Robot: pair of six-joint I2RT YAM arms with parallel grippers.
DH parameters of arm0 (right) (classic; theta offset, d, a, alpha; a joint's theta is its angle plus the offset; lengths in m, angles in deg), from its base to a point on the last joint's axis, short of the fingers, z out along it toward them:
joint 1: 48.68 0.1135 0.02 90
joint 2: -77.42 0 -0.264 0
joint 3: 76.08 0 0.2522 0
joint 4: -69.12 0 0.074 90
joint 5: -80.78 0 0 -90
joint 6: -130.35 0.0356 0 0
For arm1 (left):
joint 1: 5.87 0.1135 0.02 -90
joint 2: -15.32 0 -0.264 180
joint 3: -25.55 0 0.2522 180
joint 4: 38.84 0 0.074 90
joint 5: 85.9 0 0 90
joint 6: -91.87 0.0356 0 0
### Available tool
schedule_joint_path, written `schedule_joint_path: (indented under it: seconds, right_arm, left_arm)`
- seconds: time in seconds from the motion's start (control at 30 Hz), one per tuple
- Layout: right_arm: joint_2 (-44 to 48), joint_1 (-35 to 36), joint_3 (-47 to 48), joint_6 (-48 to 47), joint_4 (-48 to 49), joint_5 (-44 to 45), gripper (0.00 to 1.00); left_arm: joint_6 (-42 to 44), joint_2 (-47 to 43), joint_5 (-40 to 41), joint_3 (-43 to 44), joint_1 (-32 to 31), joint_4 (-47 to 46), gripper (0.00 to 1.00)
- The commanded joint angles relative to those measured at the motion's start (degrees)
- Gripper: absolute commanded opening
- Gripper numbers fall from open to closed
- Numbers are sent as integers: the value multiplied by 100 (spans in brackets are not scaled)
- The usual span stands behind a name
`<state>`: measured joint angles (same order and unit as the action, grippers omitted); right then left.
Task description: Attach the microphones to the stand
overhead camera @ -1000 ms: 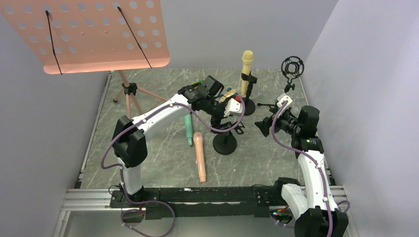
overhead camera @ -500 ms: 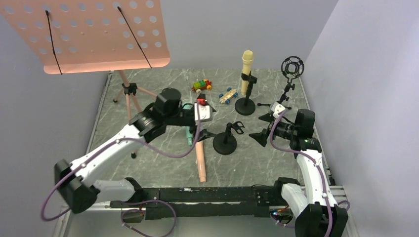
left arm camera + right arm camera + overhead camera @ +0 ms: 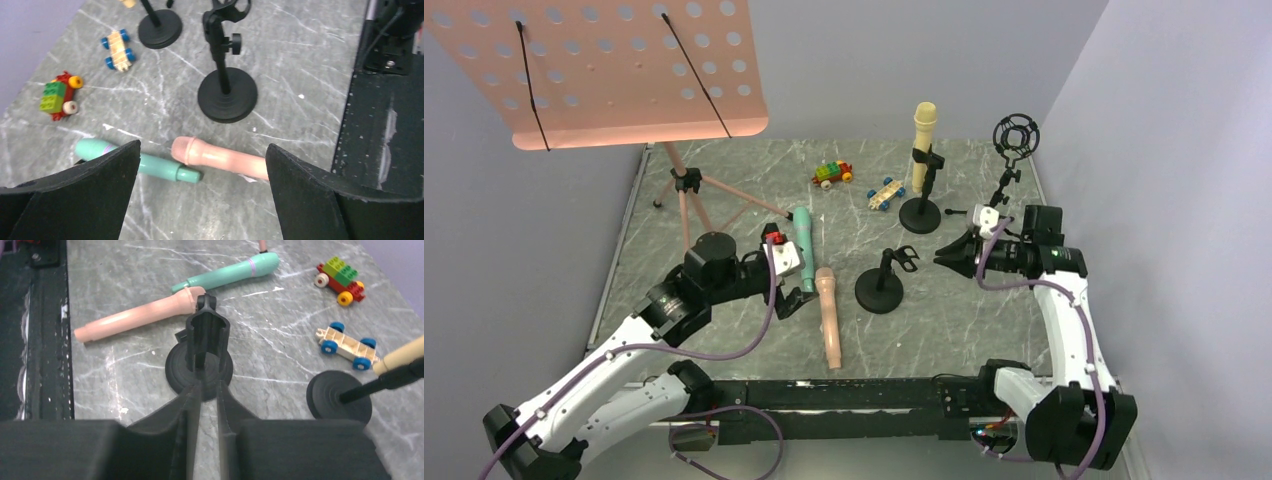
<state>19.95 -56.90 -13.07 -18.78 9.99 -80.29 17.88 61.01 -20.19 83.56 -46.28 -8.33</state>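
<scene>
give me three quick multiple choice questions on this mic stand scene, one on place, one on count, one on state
1. Where is the pale yellow microphone?
A. lying on the table
B. upright in a stand
C. in the left gripper

2. How many microphones lie flat on the table?
A. one
B. two
C. three

3. How are the left gripper fingers?
A. spread wide, empty
C. shut on the mint-green microphone
B. shut on a toy car

Answers:
1 B, it stands clipped in the far stand.
2 B, the mint-green microphone and the peach-pink microphone.
3 A, both microphones show in the gap.

Even, soft overhead light, faint shadows, no glare; wrist views stay sharp, the near jaws slightly blurred.
</scene>
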Motion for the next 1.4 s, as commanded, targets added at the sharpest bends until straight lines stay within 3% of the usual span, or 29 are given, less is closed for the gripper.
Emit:
schedule_joint_path:
  seconds: [0.0,0.07,0.37,0.57,1.07,1.37]
  right_arm:
    - [-361,61,430,-802,-828,-597,8]
    - [-454,153,501,-797,-836,-614,0]
    - [-145,708,-20,984,1081,-138,0]
    - [-606,1004,383,573,570,46,0]
    - [-914,1235,286,801,936,275,0]
    - [-518,1235,-180,1767,1949,625,0]
  left_arm:
    - [170,-124,740,154,13,193,99]
    - [206,-120,777,176,6,245,99]
    - [349,-323,713,151,1,292,99]
    - [392,-318,803,161,4,346,99]
    - [372,-283,768,178,5,368,99]
    - [372,-280,744,158,5,344,99]
